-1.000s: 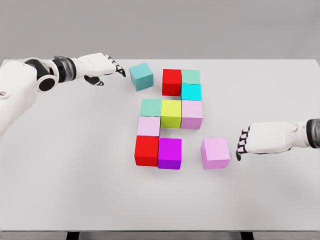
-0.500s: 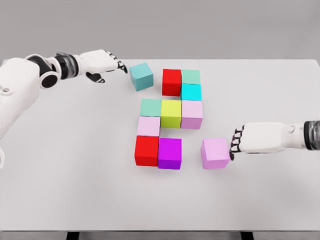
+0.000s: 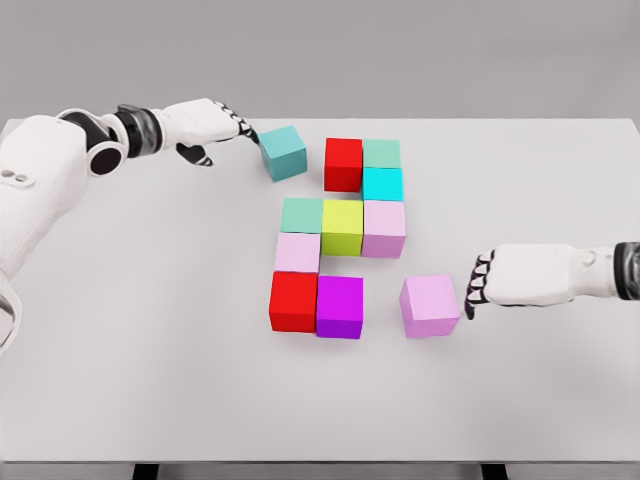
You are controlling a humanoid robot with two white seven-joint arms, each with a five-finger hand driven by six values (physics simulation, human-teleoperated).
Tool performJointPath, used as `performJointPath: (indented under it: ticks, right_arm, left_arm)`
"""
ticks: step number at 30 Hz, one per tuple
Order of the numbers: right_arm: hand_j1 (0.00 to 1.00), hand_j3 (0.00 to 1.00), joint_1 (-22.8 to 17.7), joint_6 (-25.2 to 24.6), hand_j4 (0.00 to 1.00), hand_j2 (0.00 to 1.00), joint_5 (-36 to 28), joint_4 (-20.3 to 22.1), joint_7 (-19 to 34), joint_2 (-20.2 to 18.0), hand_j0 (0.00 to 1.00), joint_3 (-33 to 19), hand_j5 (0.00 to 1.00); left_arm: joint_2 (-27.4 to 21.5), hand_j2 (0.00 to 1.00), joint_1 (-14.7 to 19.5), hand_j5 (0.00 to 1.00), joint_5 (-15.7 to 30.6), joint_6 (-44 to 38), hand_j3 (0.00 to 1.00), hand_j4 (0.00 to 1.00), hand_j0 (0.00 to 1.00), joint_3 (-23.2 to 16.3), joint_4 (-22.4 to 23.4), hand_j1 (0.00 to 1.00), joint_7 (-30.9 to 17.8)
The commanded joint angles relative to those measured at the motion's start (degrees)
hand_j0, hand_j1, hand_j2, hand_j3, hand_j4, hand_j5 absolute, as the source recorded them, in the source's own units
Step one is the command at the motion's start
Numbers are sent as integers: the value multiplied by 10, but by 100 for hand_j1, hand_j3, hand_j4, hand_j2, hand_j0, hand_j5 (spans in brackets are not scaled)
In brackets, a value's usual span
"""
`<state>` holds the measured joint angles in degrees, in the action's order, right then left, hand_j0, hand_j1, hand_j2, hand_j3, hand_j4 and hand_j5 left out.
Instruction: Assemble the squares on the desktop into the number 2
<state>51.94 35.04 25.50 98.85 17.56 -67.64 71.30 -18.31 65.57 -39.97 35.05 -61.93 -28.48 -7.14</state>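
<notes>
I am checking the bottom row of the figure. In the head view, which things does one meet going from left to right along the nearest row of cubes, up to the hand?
red cube → purple cube → a gap → pink cube → right hand

Teal cube [image 3: 283, 152], pink cube [image 3: 430, 306]

1. Both arms: smooth white shells, rounded segments.
2. Left arm: black and grey ringed joints at wrist and elbow.
3. Left hand [image 3: 205, 127]: white, dark-tipped fingers.
4. Right hand [image 3: 500, 278]: white, black finger joints; dark wrist band.
</notes>
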Motion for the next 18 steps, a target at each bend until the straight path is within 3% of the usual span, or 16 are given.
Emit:
performJointPath:
  ticks: [1, 10, 14, 18]
  right_arm:
    - [62, 62, 0, 0, 62, 62, -3, 1, 0, -11, 62, 0, 62]
    - [61, 61, 0, 0, 61, 61, -5, -26, -33, 2, 61, 2, 61]
    - [61, 61, 41, 0, 61, 61, -7, -38, -42, 0, 61, 50, 61]
    - [61, 61, 68, 0, 61, 61, -8, -42, -55, -4, 61, 80, 61]
  left_arm:
    - [-1, 84, 0, 84, 2, -1, 84, 84, 84, 4, 2, 84, 0]
    - [27, 87, 16, 87, -4, -1, 87, 87, 87, 4, 36, 87, 0]
    - [35, 89, 21, 89, -5, -1, 89, 89, 89, 4, 54, 89, 0]
    - [54, 100, 29, 100, -5, -1, 100, 100, 100, 4, 73, 100, 0]
